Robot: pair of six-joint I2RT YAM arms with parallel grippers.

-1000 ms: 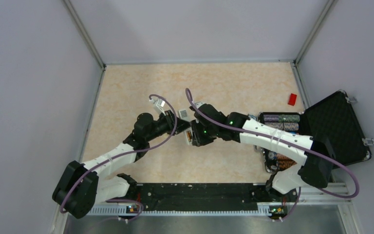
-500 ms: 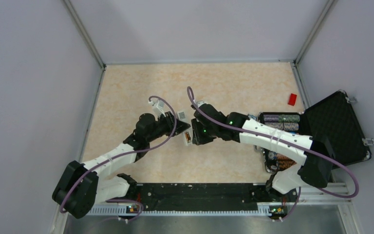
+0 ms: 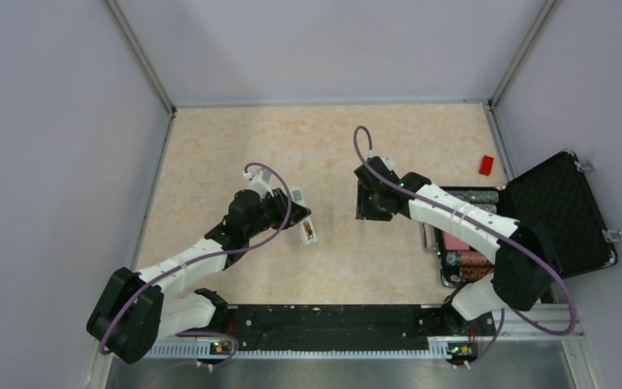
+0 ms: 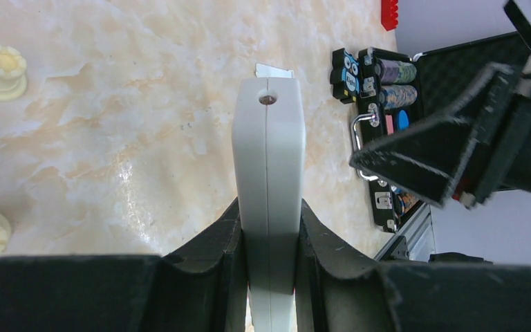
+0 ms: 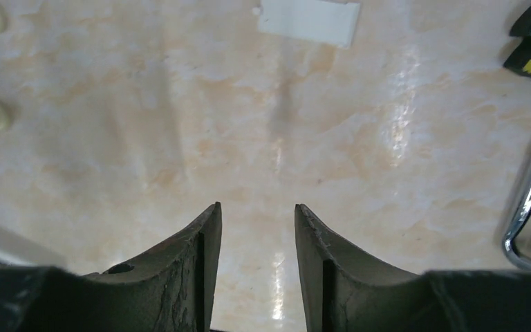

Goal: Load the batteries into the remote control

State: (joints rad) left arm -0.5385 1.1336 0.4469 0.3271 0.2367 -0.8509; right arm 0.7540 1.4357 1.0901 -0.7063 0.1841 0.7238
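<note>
Left end effector point(image 4: 268, 211): closed on the remote control point(image 4: 268, 159). Both fingers point(image 4: 216, 238) press flat against its broad faces, and the bar stands edge-on between them, reaching away from the wrist camera with a small round hole in its far end. In the top view the left end effector point(image 3: 290, 212) sits left of centre over the worktop point(image 3: 235, 146), with the remote control point(image 3: 302, 212) running across its grip. I cannot tell whether the bar's end touches the surface.

Battery point(image 3: 309, 232): a black and copper-orange cylinder shows in the near end of the remote. I cannot tell whether one or two are seated there.

Right end effector point(image 5: 256, 218): parted by a moderate gap, nothing between the fingers point(image 5: 197, 252), bare marbled worktop point(image 5: 359, 152) below. In the top view the right end effector point(image 3: 369, 209) stands well apart from the remote, to its right, near the black case point(image 3: 563, 211).

Other items: a white flat plate point(image 5: 309, 19) lies on the worktop beyond the right fingers. Two cream lumps point(image 4: 0, 69) lie to the left in the left wrist view. Chip rolls point(image 3: 468, 196) fill the case tray. A red block point(image 3: 486, 164) lies near the far right corner.
</note>
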